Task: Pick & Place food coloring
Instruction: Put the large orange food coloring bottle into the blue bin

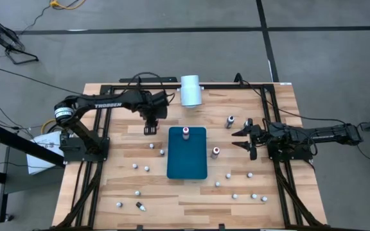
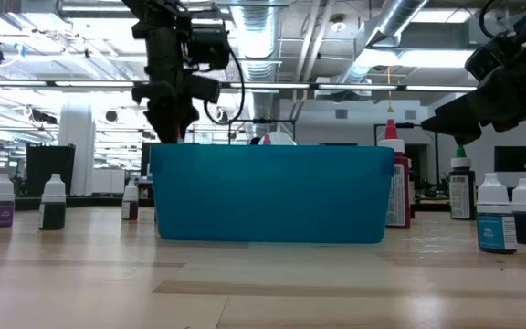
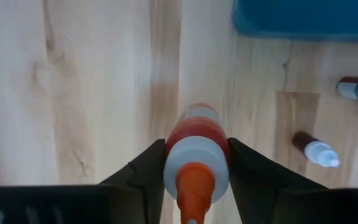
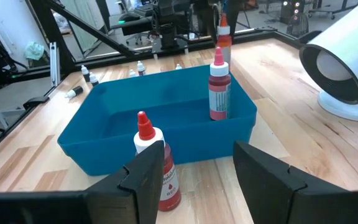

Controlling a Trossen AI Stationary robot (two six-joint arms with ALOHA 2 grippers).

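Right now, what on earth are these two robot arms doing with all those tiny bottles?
They are collecting food coloring bottles into a blue bin. The left gripper has its jaws closed on a red bottle with an orange tip, lifted above the wood beside the bin. One red bottle already stands inside it. The right gripper waits open facing another red bottle just outside the bin. Many more stand scattered over the table.

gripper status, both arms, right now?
Left gripper: shut on an orange-capped bottle, lifted above the table.
Right gripper: open, holding nothing, facing the blue bin.
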